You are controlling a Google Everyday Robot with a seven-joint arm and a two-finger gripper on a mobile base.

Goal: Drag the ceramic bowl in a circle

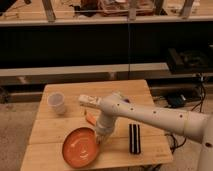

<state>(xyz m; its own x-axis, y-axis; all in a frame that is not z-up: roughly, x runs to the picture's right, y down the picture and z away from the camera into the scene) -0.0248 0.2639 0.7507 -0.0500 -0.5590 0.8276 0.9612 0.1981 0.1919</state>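
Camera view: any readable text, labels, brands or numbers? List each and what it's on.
None readable.
Ceramic bowl: only faint pale marks at its centre, no letters.
White cup, black block, wooden table: no print visible.
Gripper at the bowl's right rim: no markings visible.
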